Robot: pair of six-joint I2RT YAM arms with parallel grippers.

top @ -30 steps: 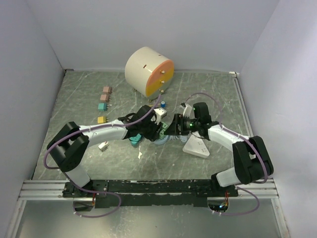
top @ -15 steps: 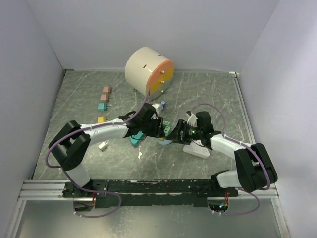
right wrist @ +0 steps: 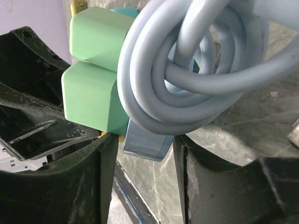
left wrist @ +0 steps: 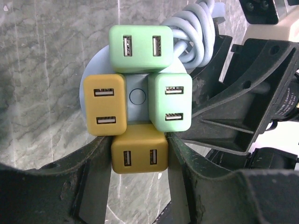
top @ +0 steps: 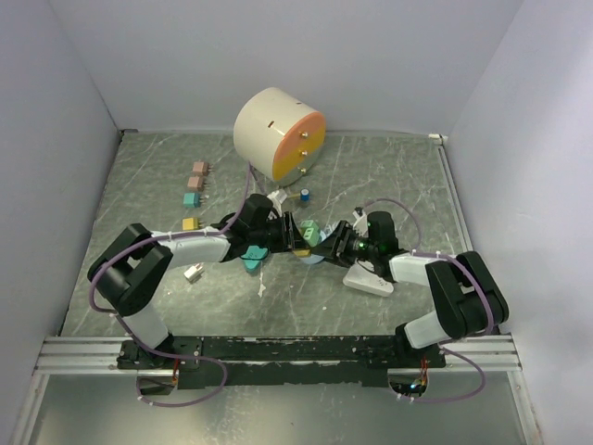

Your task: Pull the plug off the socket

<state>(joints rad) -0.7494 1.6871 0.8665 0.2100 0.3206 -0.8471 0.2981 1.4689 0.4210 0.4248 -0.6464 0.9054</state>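
1. Left claw (left wrist: 138, 150): closed on the plug (left wrist: 139, 156), one finger flat against each side face.
2. Plug: mustard block with two USB ports, seated on the socket (left wrist: 137, 95) at the side nearest this claw. It sits mid-table (top: 148, 185), between the two arms.
3. Handling, by my guess: hard, smooth, light plastic that is likely slippery. Hold the flat sides and pull straight out without twisting.
4. Socket: round pale-blue hub, probably light, so it needs bracing. Three other plugs (left wrist: 170, 108) are seated on it, two green and one mustard.
5. Right claw (right wrist: 144, 151): closed on the socket's rim, beneath the cable (right wrist: 187, 70).
6. Cable: thick grey coil that looks stiff and springy.
7. Far side: drum (top: 278, 134). Left: row of loose plugs (top: 195, 197).
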